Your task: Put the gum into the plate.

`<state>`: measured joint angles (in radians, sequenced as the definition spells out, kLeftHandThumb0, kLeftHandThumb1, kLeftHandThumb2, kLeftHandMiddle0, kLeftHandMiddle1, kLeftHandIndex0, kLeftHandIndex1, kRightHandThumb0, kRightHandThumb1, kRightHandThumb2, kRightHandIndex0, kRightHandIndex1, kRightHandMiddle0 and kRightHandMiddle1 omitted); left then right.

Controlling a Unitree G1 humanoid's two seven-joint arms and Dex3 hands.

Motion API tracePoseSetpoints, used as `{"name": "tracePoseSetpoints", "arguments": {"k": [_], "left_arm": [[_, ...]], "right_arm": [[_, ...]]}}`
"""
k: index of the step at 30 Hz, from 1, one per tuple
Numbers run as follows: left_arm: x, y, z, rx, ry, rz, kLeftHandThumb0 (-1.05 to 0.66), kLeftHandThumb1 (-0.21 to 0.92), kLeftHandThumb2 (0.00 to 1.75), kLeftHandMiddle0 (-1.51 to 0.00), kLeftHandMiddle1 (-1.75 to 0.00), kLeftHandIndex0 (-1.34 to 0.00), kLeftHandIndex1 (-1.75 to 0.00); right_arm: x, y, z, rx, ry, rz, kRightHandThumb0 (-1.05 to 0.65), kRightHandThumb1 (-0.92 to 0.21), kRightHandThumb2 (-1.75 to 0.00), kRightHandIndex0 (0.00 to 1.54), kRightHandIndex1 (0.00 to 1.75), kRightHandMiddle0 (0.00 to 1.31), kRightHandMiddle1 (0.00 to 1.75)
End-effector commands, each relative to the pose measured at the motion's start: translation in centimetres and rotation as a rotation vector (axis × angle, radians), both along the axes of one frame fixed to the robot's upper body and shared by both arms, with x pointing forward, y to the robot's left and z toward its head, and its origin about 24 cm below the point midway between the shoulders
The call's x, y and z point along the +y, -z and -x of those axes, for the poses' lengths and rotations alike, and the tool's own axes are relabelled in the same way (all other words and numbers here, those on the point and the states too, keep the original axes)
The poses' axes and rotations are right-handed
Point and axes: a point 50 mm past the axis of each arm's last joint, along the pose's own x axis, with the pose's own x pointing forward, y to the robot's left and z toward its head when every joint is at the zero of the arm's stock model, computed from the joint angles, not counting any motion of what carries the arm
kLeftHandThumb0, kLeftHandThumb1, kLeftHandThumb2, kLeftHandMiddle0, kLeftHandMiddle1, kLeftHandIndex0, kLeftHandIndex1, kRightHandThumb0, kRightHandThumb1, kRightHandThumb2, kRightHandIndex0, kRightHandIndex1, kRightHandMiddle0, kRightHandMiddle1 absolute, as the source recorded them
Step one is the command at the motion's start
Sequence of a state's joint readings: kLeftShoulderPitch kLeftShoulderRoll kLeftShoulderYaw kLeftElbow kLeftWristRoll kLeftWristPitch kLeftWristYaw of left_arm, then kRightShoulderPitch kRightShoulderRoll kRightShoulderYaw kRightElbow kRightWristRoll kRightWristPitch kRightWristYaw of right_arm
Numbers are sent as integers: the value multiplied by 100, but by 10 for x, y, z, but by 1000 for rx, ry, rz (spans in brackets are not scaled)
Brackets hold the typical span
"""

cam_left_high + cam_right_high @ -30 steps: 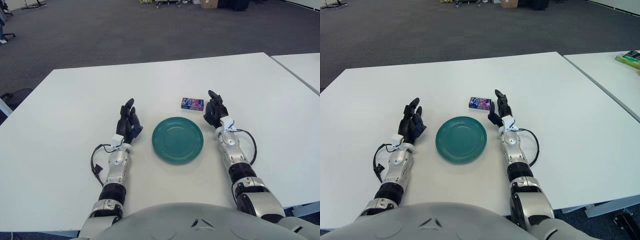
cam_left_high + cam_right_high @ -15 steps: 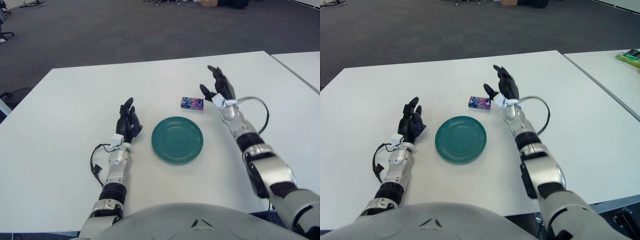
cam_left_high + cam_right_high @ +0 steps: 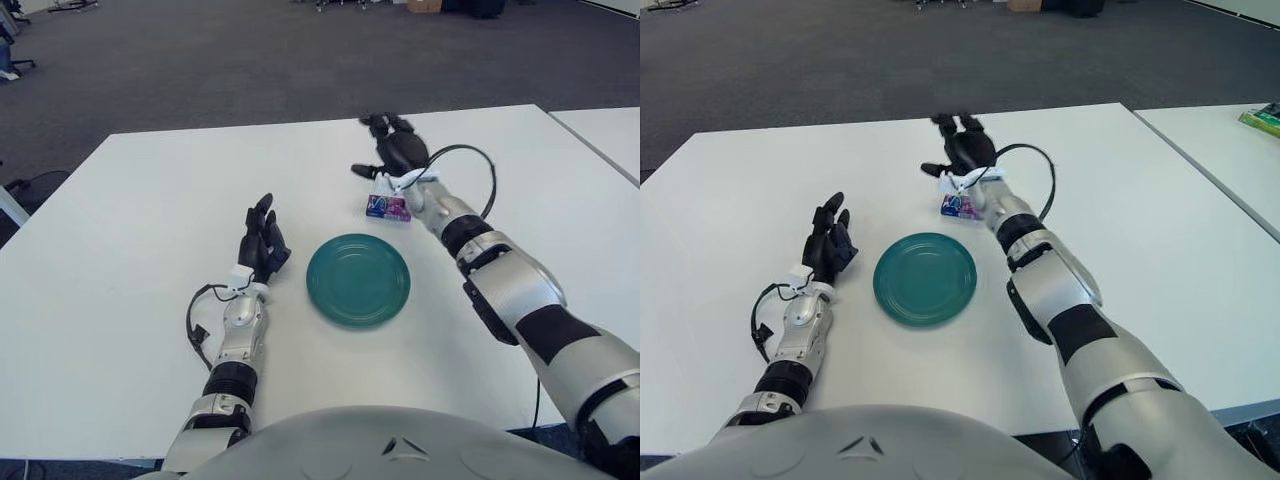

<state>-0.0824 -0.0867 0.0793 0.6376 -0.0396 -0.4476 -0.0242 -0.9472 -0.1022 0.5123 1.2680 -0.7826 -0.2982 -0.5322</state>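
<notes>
Your right robot hand [image 3: 392, 148], fingers spread, empty, hovers above gum [image 3: 386, 207]; plate [image 3: 358, 279] at 6 o'clock of gum. Left robot hand [image 3: 263, 239] relaxed on table [image 3: 150, 200].

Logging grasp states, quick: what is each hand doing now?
Left hand: open, resting on the table, holding nothing.
Right hand: open, fingers spread beyond the gum pack, not grasping it.

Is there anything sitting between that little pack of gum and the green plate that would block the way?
Nothing visible does. The gum lies on the table just beyond the plate, with bare tabletop between them. The right hand hovers over the gum; the left hand rests beside the plate.
</notes>
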Motion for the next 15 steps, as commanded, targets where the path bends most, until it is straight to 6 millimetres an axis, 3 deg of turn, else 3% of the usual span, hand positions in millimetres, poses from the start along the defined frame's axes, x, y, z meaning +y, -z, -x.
{"name": "tracePoseSetpoints", "arguments": {"k": [1, 15], "left_arm": [[-13, 41, 39, 216, -20, 63, -88, 92, 95, -18, 0, 0, -48], [-13, 39, 37, 215, -39, 64, -91, 92, 93, -23, -1, 0, -57]], "right_arm": [[-13, 9, 0, 21, 39, 73, -74, -92, -53, 23, 1, 0, 57], [-14, 38, 12, 117, 57, 191, -70, -92, -46, 29, 2, 0, 53]]}}
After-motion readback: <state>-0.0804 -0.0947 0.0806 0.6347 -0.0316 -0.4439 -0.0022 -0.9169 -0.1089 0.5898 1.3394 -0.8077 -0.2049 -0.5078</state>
